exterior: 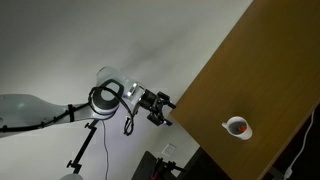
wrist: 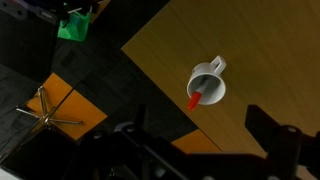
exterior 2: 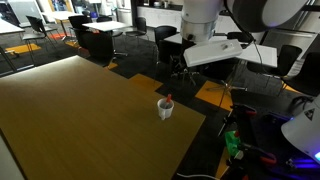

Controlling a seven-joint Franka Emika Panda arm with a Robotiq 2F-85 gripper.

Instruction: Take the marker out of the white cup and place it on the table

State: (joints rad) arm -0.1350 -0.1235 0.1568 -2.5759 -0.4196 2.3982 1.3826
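Red marker, leaning in the white cup near the surface's edge, awaits approach: the end effector, spread wide and empty, hangs well apart and must descend over it.

The arm is white, with rounded links and a black-ringed wrist joint. The gripper is black, and a black cable hangs from the wrist.
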